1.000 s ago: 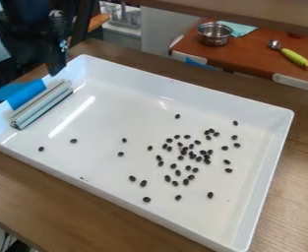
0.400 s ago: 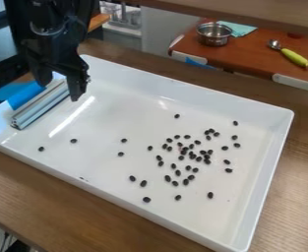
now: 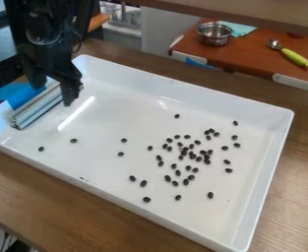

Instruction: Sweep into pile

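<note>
Gripper (image 3: pixel 52 94) has its fingers spread apart at metal bars (image 3: pixel 38 108), left in white tray (image 3: pixel 182 93); dark beans (image 3: pixel 193 156) lie scattered, mostly right.

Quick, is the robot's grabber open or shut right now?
Gripper: open, its two fingers spread apart by the silvery bars; it doesn't look like it's holding anything.

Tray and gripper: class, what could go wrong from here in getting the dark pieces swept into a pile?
The open gripper hangs by the grey bar, close to the wall of the tray, so it might bump either. Outlying dark pieces lie well away from the main cluster and could be missed.
</note>
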Controlling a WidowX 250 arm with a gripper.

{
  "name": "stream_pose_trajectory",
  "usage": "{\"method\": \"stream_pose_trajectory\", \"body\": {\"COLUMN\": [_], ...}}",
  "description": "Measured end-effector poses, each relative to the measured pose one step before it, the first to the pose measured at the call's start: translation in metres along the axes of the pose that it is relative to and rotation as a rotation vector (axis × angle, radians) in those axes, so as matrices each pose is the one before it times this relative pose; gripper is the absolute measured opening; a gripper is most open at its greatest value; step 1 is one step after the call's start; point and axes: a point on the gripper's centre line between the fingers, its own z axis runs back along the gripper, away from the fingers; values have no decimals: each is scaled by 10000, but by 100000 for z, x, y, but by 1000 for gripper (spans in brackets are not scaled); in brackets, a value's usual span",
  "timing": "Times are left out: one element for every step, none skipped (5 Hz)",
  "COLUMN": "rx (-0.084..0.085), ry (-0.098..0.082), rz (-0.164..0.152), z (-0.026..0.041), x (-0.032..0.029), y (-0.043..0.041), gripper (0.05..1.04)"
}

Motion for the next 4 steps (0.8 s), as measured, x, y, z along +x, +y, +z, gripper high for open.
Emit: {"method": "stream_pose_trajectory", "body": {"rx": [97,42,82,-1], "ry": [-36,186,86,231], "rz": [102,47,-60,-73], "z": [-604,-957,-649,-656], "x": [-217,-634,-117,-341], "y": [939,781,147,-97], "gripper": [999,1000,1000,945]}}
